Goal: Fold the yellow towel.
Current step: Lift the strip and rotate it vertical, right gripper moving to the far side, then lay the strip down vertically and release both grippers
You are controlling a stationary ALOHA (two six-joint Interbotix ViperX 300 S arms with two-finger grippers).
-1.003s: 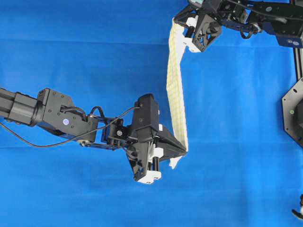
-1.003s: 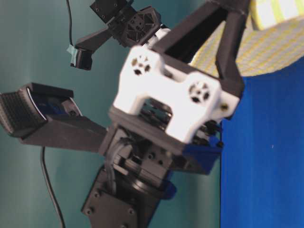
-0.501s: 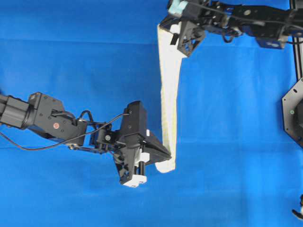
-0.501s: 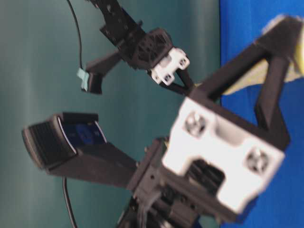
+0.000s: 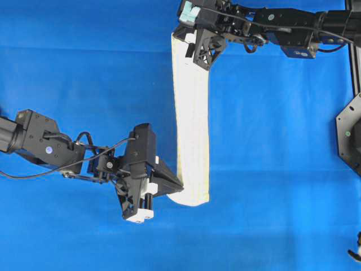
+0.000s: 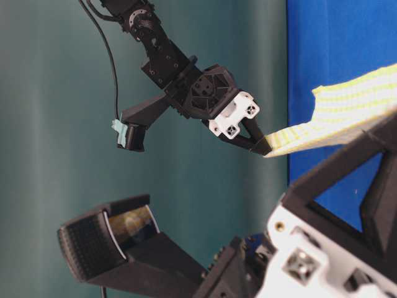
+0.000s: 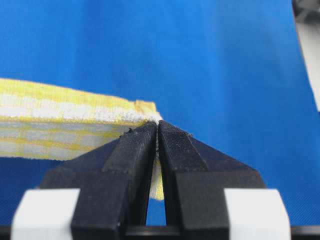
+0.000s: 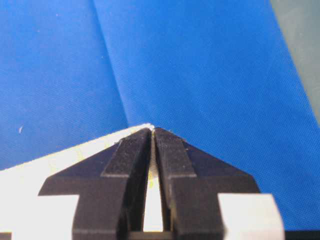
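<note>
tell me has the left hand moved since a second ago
Yes. In the overhead view the left hand, shut on the yellow towel, has shifted left and slightly down the picture, away from the fixed black mount at the right edge.

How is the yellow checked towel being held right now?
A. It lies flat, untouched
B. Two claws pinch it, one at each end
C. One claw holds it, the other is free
B: the left gripper and the right gripper each pinch an end of the yellow towel, stretched between them.
</note>
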